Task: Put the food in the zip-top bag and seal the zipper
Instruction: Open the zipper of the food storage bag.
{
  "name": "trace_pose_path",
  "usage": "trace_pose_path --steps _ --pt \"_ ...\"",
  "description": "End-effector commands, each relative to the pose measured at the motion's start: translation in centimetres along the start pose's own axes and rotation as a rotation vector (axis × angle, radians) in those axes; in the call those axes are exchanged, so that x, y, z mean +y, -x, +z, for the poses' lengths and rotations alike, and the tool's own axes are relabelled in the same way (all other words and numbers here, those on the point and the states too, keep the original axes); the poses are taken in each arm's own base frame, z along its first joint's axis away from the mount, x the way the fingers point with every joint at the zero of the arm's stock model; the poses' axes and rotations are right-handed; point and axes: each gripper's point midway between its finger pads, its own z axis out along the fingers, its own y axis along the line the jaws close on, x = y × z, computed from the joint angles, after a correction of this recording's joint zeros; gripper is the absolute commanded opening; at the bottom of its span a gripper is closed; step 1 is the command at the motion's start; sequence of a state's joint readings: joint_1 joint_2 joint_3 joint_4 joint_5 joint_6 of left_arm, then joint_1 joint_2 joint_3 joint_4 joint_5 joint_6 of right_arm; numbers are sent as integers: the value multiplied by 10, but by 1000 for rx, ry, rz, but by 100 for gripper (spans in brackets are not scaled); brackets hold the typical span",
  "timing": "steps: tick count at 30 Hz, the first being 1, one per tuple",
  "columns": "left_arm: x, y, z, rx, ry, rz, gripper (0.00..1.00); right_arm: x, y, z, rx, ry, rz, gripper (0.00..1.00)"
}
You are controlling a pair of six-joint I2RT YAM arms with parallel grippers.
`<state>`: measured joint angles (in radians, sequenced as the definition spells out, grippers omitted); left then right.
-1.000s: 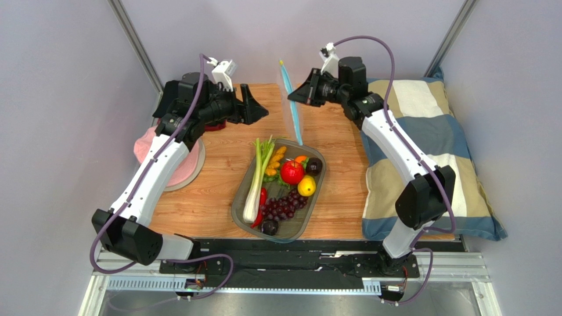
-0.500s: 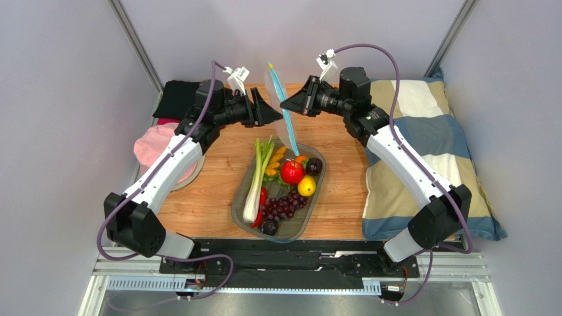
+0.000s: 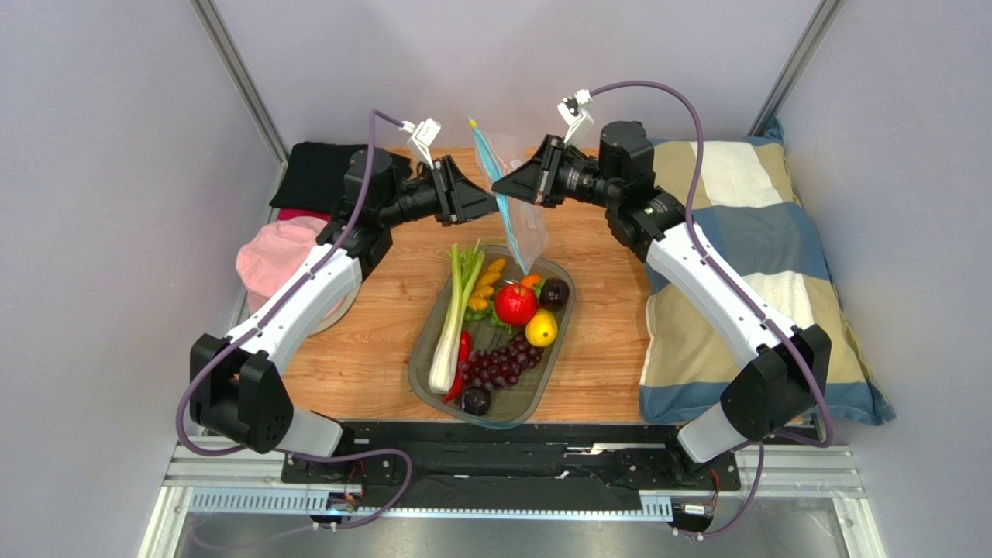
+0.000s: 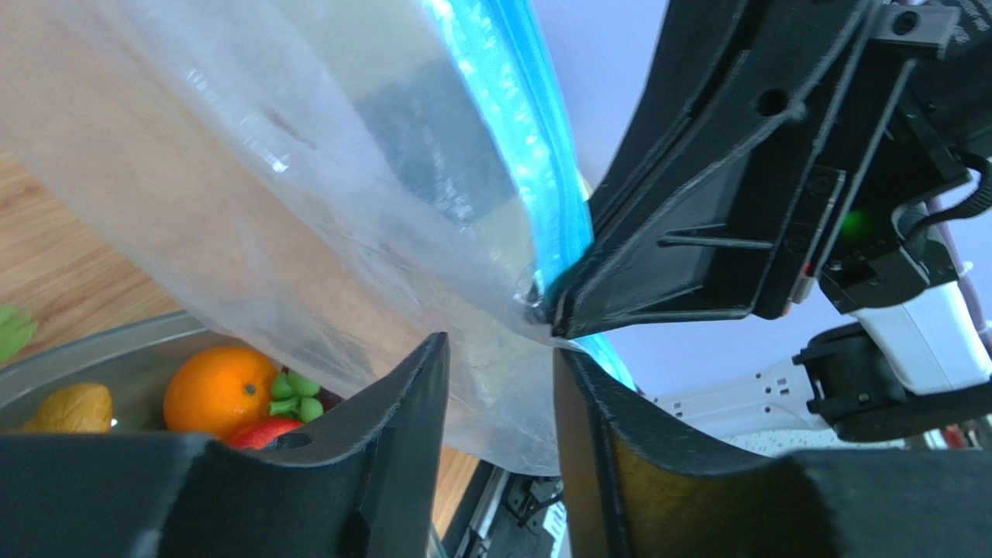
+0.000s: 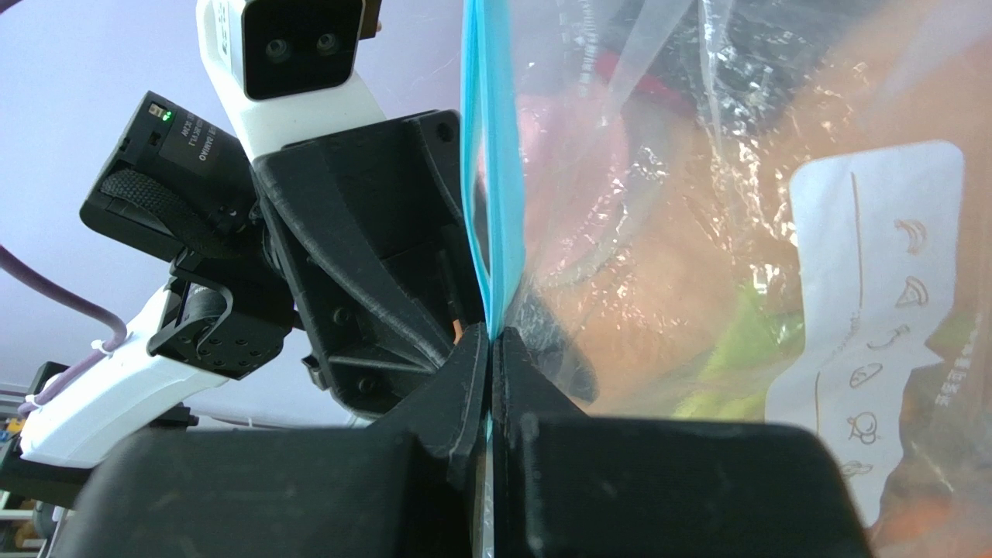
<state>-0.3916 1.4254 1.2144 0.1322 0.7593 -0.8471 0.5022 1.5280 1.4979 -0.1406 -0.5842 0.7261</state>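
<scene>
Bare wooden table (image 3: 373,337). Clear grey oval tray (image 3: 416,366) lies below both end effectors, with all the assorted fruit and vegetables (image 3: 515,305) in it. Clear floppy zip-top bag (image 3: 524,227) hangs above, looking empty. Right end effector (image 5: 491,360) is clamped on the blue zipper strip (image 5: 477,174). Left end effector (image 4: 501,360) is parted at the film. Filling and sealing remain.

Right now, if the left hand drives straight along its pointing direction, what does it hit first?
The left hand would meet the zip-top bag first, its film just past the open fingertips. Close behind sits the right hand, shut on the zipper; that gap is unclear.
</scene>
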Motion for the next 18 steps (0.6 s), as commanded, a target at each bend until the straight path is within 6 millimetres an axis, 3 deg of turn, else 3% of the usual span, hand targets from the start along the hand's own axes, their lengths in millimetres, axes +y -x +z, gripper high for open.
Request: trace_pose_path --steps 1,3,7,12,14,15,18 --pt "-27 14 2 -33 -120 50 19 20 0 -8 -7 58 -13 0" --pt "-30 13 2 -26 -138 47 0 18 1 -8 -9 55 -19 0" --pt "-24 12 -3 -22 -111 51 0 22 4 -11 -16 57 -52 0" --pt "-11 18 -20 -46 -72 86 0 11 15 -19 -62 -13 -78 0" --pt "-12 12 -25 -11 -31 104 23 7 18 -21 -82 -40 -82 0" --pt "-16 11 -26 -10 -31 124 48 6 19 -22 -90 -46 -84 0" --pt "-23 11 -24 -26 -15 155 63 3 20 -20 -99 -64 -70 0"
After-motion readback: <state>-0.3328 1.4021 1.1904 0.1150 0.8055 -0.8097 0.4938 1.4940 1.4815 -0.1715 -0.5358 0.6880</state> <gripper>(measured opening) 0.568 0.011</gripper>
